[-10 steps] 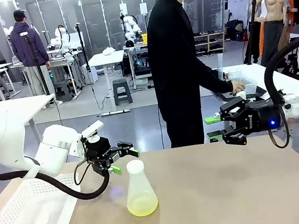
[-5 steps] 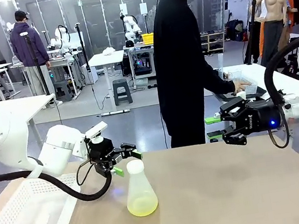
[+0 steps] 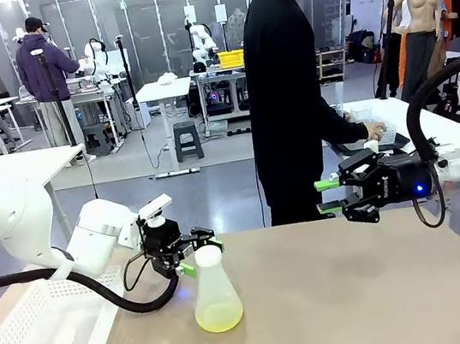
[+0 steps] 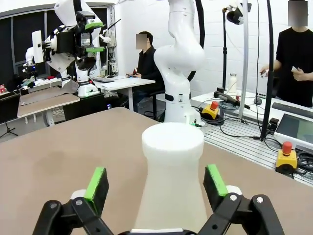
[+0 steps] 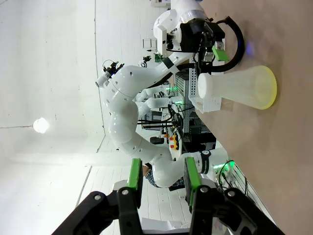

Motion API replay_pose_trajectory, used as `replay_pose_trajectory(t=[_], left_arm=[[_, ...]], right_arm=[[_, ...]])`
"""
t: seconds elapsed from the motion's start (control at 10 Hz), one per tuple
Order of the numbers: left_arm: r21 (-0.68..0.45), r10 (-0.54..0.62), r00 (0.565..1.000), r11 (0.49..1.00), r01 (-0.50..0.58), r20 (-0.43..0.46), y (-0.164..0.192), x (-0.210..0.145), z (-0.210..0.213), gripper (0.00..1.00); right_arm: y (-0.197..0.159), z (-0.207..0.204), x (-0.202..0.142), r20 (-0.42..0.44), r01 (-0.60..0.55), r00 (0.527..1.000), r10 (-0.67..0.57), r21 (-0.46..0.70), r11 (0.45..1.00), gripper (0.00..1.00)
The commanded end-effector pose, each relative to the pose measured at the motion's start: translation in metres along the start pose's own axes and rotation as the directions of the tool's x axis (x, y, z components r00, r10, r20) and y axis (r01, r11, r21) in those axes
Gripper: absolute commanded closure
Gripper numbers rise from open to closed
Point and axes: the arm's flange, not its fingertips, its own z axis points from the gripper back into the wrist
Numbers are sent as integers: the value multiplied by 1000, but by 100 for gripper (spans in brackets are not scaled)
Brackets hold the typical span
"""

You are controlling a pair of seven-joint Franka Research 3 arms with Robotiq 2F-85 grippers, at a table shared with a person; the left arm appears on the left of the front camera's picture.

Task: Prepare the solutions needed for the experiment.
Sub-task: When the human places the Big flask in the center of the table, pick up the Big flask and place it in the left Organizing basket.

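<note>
1. Two grippers appear in the front view. The left gripper (image 3: 199, 252) is level with the neck of the frosted white conical flask (image 3: 215, 291), and its jaws are wide open on either side of the neck; contact cannot be judged from here. The flask stands upright on the light brown table (image 3: 360, 291), long axis vertical, mouth pointing up. The pale yellow-green translucent solution (image 3: 220, 317) lies as a shallow layer at its bottom. A white perforated plastic basket (image 3: 43, 338) sits on the table to the left. The right gripper (image 3: 329, 194) hangs above the far table edge, jaws partly open, holding nothing. A person in black (image 3: 288, 94) stands behind the table.

2. One detail comes out more clearly in the left wrist view: the green pads (image 4: 97, 182) stand on both sides of the flask neck (image 4: 172, 169) with a visible gap on each side, so nothing is gripped.

3. Rolled sideways, the right wrist view shows the right gripper (image 5: 161, 177) empty, its fingers apart. Far off, the flask (image 5: 234, 88) appears lying horizontal because of the roll, with the yellow-green solution (image 5: 269, 88) at its wide base.
</note>
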Motion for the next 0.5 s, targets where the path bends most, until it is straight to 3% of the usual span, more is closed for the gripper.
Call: replay_pose_trajectory(t=[0.0, 0.4], left_arm=[[-13, 15, 1000, 1000, -15, -5, 11, -1, -3, 0], [-43, 32, 999, 999, -30, 32, 7, -6, -25, 0]], right_arm=[[1, 0, -2, -4, -2, 1000, 2, -1, 1000, 55], [1, 0, -2, -4, -2, 1000, 2, -1, 1000, 55]])
